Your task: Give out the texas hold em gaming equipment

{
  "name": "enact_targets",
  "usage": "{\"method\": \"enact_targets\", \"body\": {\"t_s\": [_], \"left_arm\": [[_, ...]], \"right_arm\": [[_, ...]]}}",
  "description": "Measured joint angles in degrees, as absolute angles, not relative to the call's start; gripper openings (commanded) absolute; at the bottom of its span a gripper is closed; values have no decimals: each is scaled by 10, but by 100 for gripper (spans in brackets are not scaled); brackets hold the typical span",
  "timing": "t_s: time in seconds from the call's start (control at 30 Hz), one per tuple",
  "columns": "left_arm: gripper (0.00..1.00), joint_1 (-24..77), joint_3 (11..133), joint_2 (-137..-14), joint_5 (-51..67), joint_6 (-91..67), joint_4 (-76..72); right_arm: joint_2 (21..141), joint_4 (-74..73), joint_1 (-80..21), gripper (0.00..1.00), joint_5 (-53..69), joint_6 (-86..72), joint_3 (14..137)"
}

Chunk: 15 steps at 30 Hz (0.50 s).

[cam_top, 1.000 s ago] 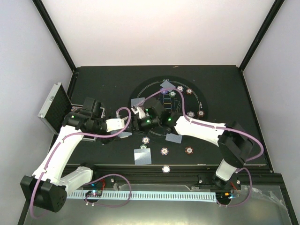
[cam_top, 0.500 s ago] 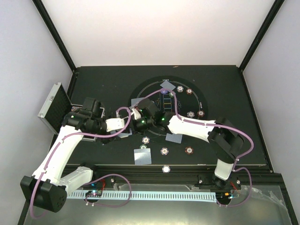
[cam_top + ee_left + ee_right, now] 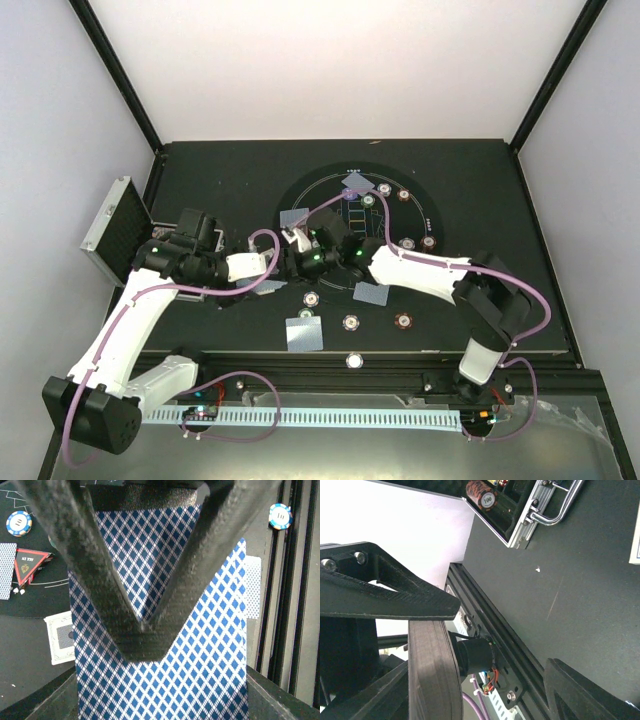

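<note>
Left wrist view: left gripper [image 3: 144, 630] has its fingers pinched tight on the card stack [image 3: 200, 670], blue diamond backs to the lens; count not readable. My read: it acts as the dealer hand, holding the stack flat and off the table so the other arm can peel cards off.

Top view: the stack sits just outside the left-near rim of the printed circle [image 3: 312, 185]. Right gripper [image 3: 298, 243] is close beside it, at the circle's left rim. Right wrist view shows its fingers apart, the stack's edge between them. Probably lining up a pull, but that camera faces the silver case [image 3: 110, 228], so contact can't be confirmed.

Around:
- dealt cards [image 3: 355, 181] at the circle's far, left and near rims, one more outside the near side
- chips [image 3: 402, 321] in the circle's right half and just off its near rim
- red triangle marker [image 3: 29, 562] inside the circle
- blue-and-white chip outside the near side
- case open, well left of the circle, a red-brown chip [image 3: 482, 495] inside

In the way: the right forearm lies across the circle's middle, and the purple cable [image 3: 262, 240] loops between the two wrists. That's a snag risk with both grippers this crowded.
</note>
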State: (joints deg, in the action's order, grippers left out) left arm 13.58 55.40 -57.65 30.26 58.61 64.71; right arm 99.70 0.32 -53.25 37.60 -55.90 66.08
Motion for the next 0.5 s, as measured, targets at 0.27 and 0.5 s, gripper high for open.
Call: {"method": "enact_targets", "body": {"t_s": [0.27, 0.5], "left_arm": [[2, 136, 554, -576, 298, 584, 651], [2, 136, 554, -577, 287, 583, 653]], "right_arm": [[966, -18, -519, 63, 366, -540, 643], [947, -36, -509, 63, 359, -534, 633]]}}
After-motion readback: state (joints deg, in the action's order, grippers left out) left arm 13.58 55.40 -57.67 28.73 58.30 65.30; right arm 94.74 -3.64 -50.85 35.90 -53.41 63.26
